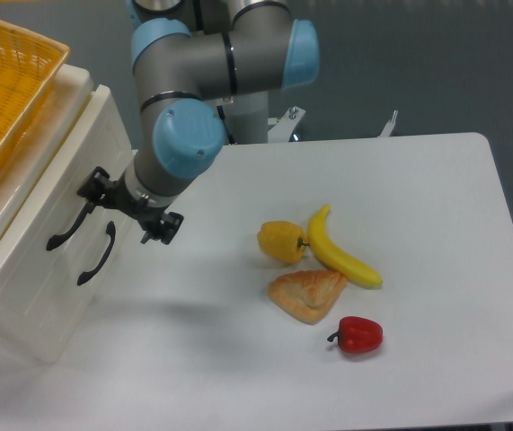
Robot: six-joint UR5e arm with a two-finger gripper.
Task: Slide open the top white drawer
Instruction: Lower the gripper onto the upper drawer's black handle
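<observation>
Arm's angled down-left, wrist tilted toward the cabinet. Gripper (127,207) has its jaws spread wide, holding nothing; the top white drawer (54,202) sits right beside it, handle (69,215) near one finger.

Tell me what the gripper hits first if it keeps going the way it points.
Most likely the top white drawer: the open gripper faces its front, one finger near the curved black handle. Depth is unclear.
</observation>
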